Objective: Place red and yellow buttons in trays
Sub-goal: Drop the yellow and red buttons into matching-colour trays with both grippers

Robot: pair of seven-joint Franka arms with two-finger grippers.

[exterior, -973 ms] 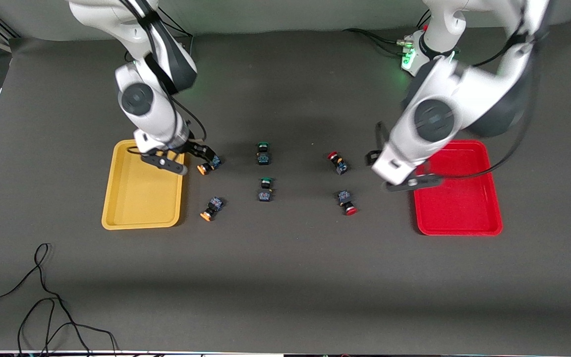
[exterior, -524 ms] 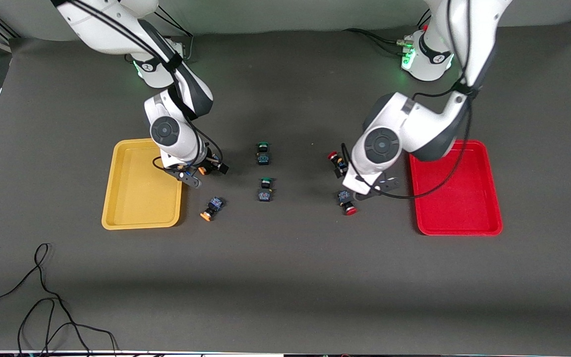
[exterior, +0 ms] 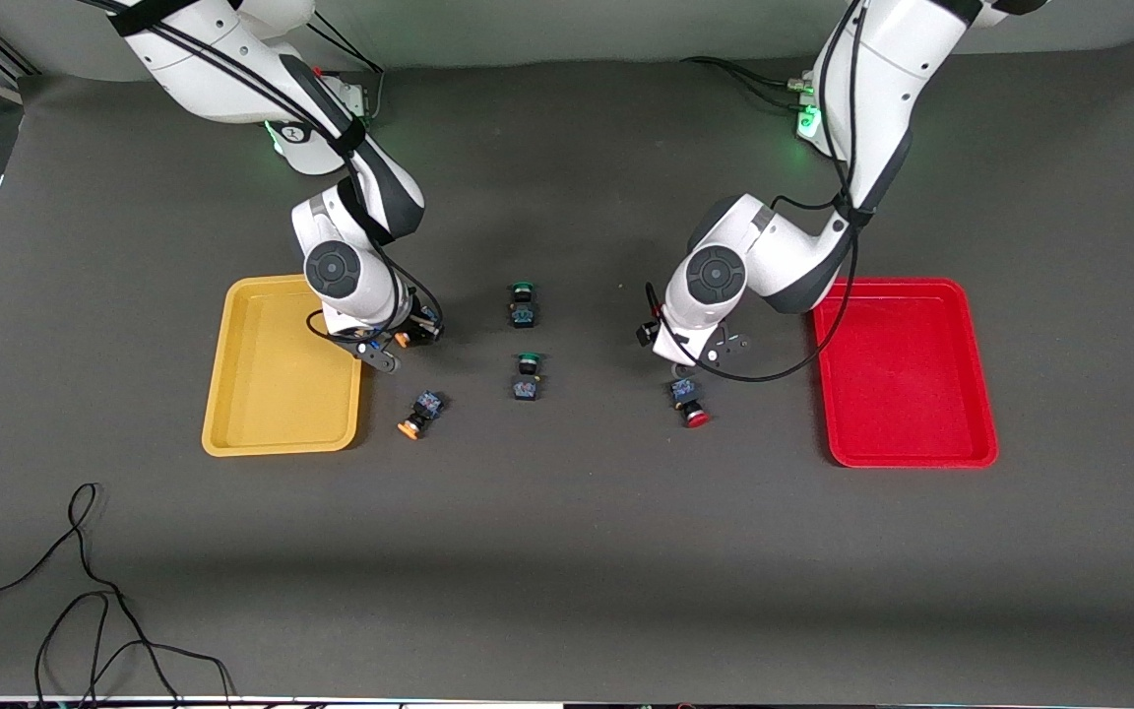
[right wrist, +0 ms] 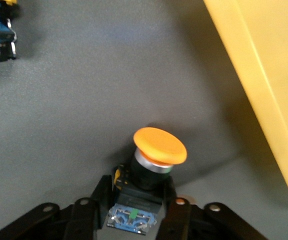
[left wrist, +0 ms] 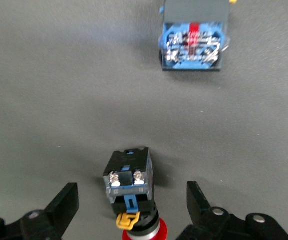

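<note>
The six buttons lie on the tabletop [exterior: 567, 551] between the two trays, in three pairs. One tray [exterior: 282, 366] sits toward the right arm's end, the other tray [exterior: 907, 372] toward the left arm's end, both holding nothing.

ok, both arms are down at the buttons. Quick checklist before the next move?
1. Left gripper open and straddling a red button, a gap on each side: ok.
2. Right gripper around a yellow button beside the yellow tray: ok.
3. Right gripper's hold firm enough to lift: cannot tell.
4. Red tray and yellow tray hold no buttons yet, room to drop: ok.
5. Second red button apart from the left gripper: ok.
6. Green-capped switches apart from both grippers: ok.
</note>
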